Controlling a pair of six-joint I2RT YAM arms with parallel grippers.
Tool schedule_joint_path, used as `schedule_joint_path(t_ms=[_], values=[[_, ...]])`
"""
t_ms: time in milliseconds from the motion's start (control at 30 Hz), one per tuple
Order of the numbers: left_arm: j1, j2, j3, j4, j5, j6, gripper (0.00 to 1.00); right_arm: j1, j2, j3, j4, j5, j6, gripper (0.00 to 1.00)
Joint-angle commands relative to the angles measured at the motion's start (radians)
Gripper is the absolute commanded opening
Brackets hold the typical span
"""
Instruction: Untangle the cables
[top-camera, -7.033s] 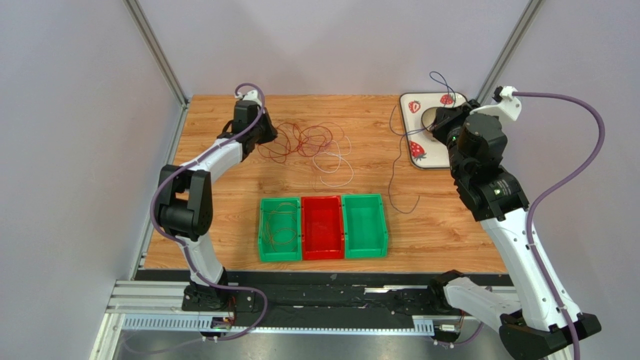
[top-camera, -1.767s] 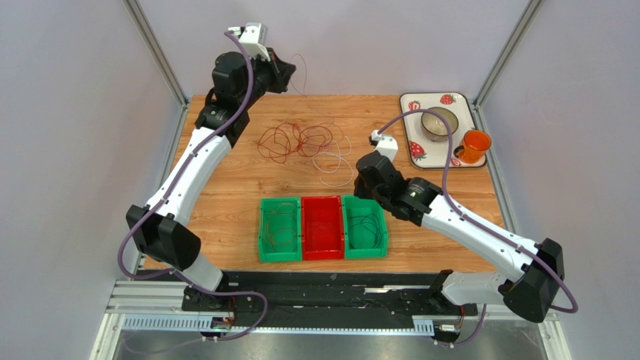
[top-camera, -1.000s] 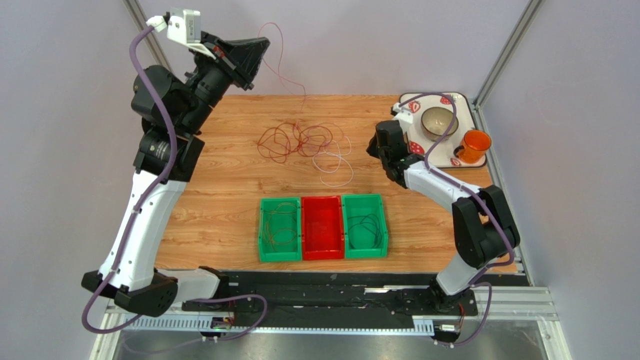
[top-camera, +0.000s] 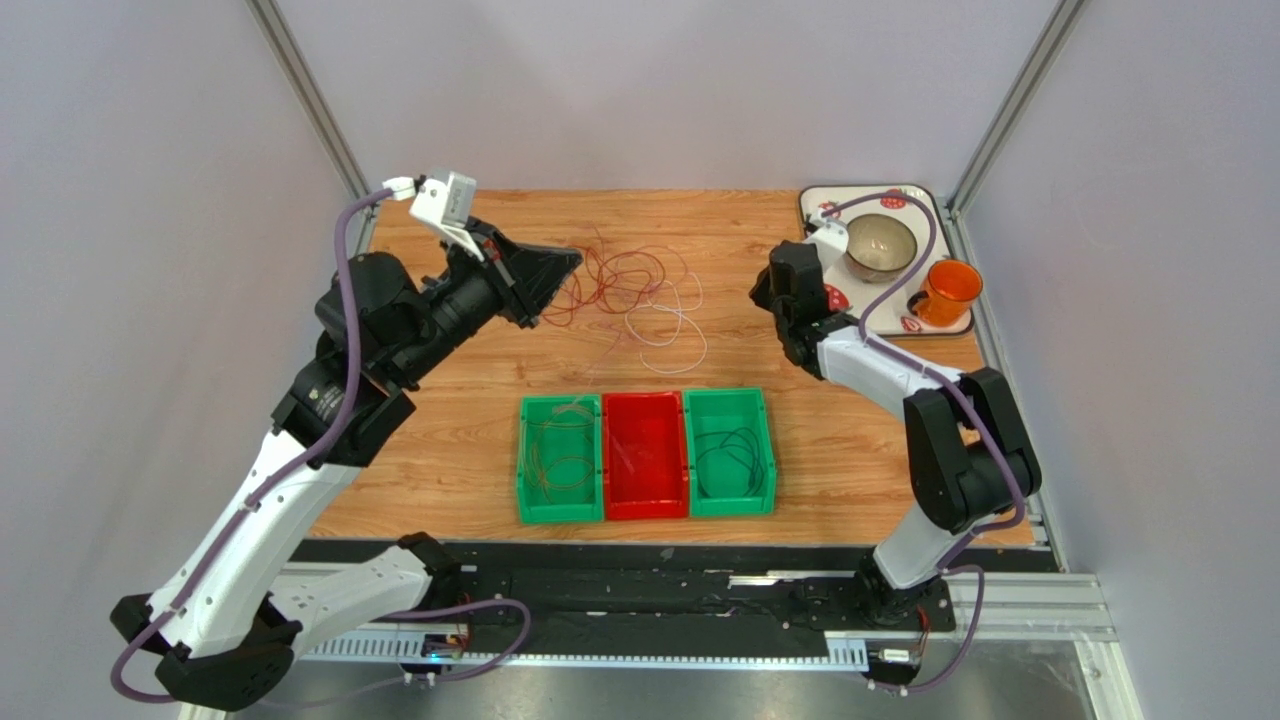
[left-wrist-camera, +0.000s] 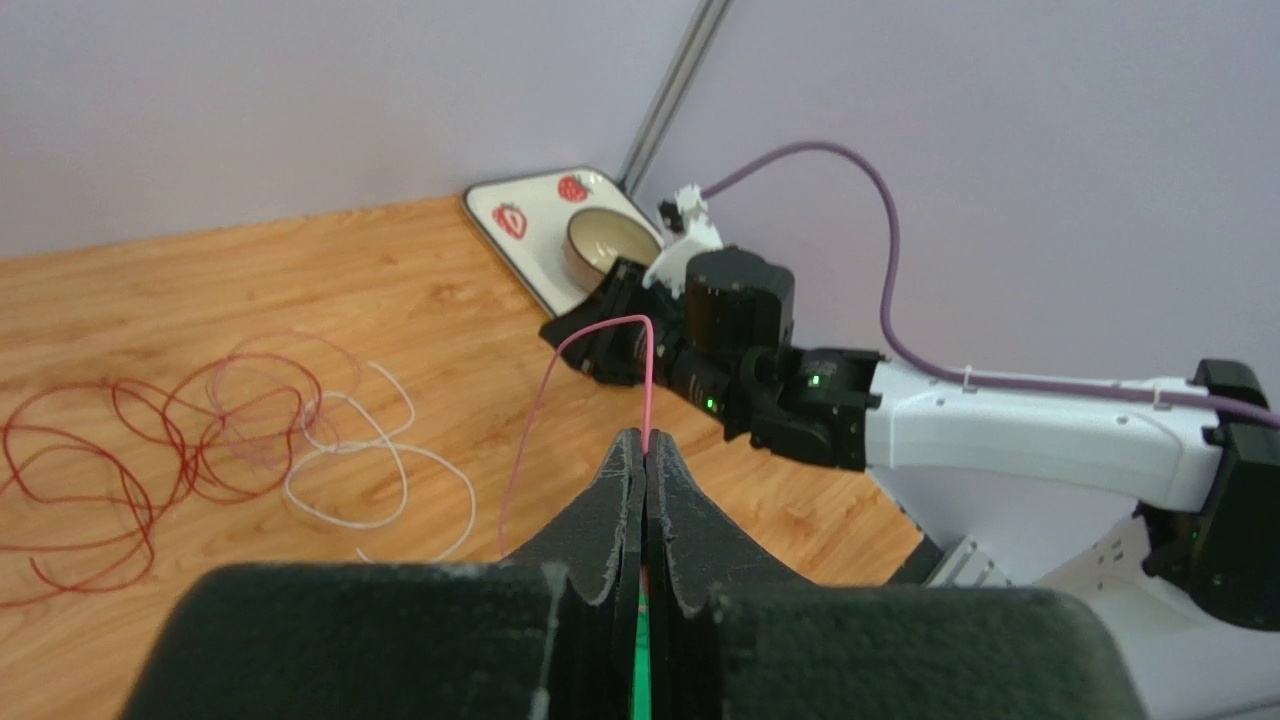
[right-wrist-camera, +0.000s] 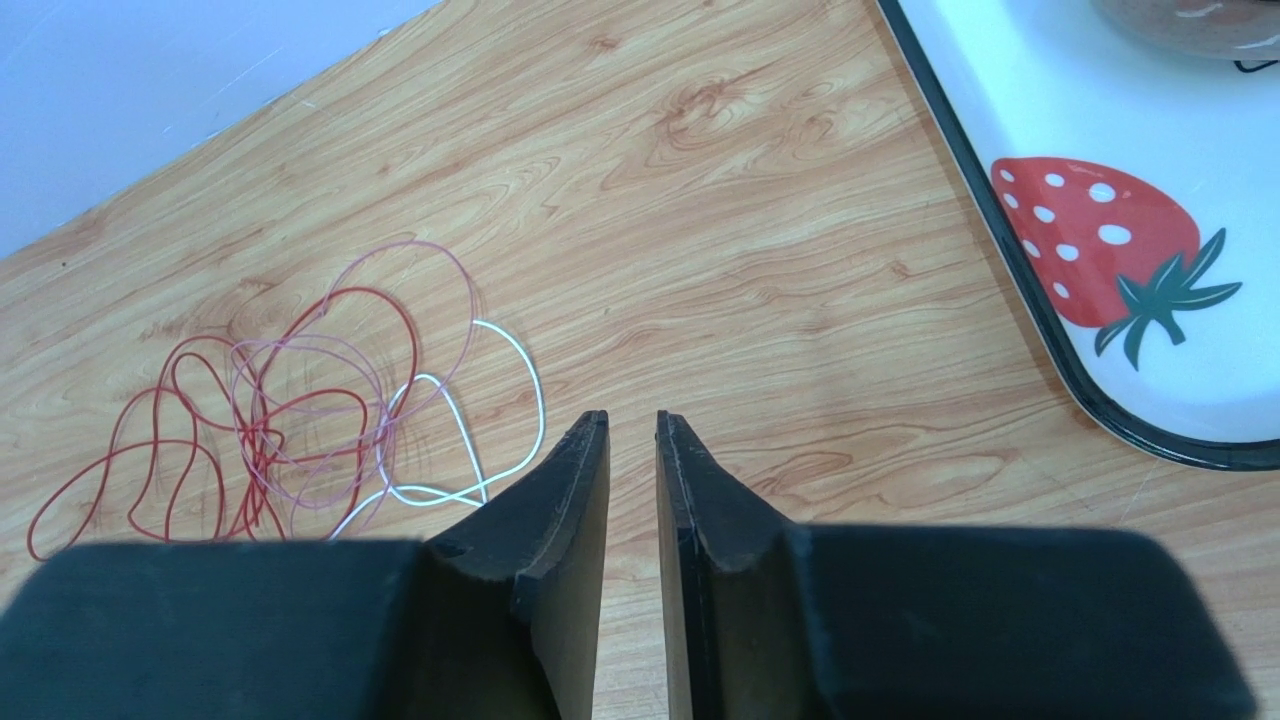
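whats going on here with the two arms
The left gripper is shut on a thin pink wire, held above the wooden table near the tangle of red and white wires. The right gripper hangs open and empty beside the strawberry-print tray. The left green plastic bin holds a brown-orange wire coil, the right green plastic bin a dark wire coil.

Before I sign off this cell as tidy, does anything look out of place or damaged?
Nothing looks spilled or damaged. The only mess is the cables, tangled in a heap on the far side of the table; the left end effector pinches one pink strand.
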Motion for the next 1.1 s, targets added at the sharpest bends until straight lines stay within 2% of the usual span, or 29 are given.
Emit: schedule_joint_path(t_ms=[0,400,633,1000,1067], values=[[-0.034,-0.022,-0.077,-0.017,-0.004,-0.038,0.00,-0.010,-0.003,0.016,0.010,0.009,0.027,0.21],[-0.093,-0.073,-0.154,-0.029,-0.027,-0.113,0.00,-0.013,-0.009,0.014,-0.004,0.009,0.038,0.17],[-0.168,-0.074,-0.169,-0.067,-0.083,-0.133,0.00,-0.013,-0.007,0.017,-0.015,0.007,0.040,0.16],[-0.195,-0.070,-0.289,-0.055,-0.083,-0.179,0.00,-0.021,-0.007,0.013,-0.012,-0.017,0.044,0.16],[-0.195,-0.067,-0.303,-0.054,-0.119,-0.183,0.00,-0.022,-0.009,0.012,-0.012,-0.022,0.044,0.16]])
